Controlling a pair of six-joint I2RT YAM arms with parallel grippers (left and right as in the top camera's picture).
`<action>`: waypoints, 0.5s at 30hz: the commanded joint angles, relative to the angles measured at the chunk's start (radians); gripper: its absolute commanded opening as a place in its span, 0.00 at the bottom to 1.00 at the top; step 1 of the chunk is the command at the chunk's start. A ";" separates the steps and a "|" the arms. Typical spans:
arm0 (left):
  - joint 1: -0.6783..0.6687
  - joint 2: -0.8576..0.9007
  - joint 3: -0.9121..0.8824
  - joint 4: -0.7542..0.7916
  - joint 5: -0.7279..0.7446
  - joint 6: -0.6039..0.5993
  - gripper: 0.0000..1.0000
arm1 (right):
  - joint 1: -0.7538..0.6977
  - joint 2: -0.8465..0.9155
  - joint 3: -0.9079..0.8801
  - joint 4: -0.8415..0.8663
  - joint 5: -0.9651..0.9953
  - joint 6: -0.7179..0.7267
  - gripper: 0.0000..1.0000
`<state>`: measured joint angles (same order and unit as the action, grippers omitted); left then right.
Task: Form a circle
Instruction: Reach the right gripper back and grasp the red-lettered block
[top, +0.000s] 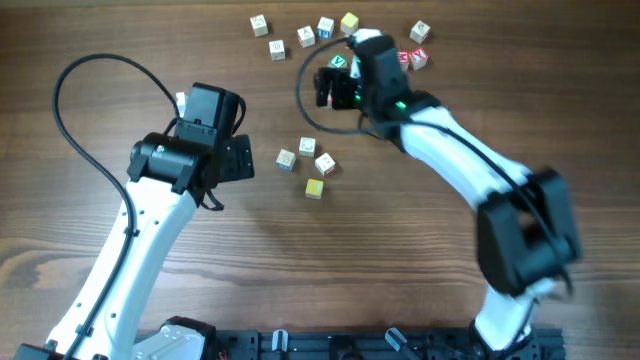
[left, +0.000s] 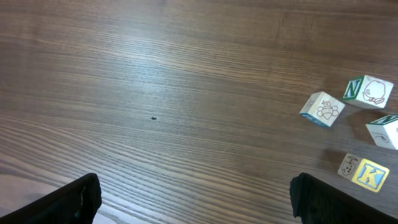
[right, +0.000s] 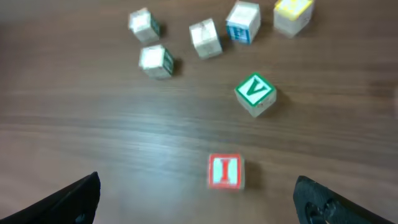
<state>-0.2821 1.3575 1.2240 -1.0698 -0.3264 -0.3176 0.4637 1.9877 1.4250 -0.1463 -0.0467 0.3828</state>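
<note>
Right pincer (right: 198, 202) wide, empty, poised over the red cube (right: 225, 171); green cube (right: 255, 93) near, just beyond. Wrist view is smeared, so whether the red cube sits square to the jaws is unclear. A skewed close could flick it off or drag the green one along. The circle (top: 325, 163), four cubes and a gap, lies mid-worktop (top: 360, 270), well apart. Left pincer (left: 193, 202) wide, empty, beside it. A clumsy drop-in could scatter the ring, or the arms could clash.
</note>
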 joint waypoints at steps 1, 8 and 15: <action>0.003 -0.005 0.007 0.003 0.004 -0.013 1.00 | 0.002 0.197 0.168 -0.005 0.002 -0.046 1.00; 0.003 -0.005 0.007 0.003 0.004 -0.013 1.00 | 0.010 0.328 0.224 -0.047 0.029 -0.040 0.79; 0.003 -0.005 0.007 0.003 0.004 -0.013 1.00 | 0.011 0.329 0.223 -0.084 0.024 -0.040 0.38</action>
<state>-0.2821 1.3575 1.2240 -1.0695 -0.3264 -0.3176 0.4686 2.2932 1.6222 -0.2127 -0.0334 0.3496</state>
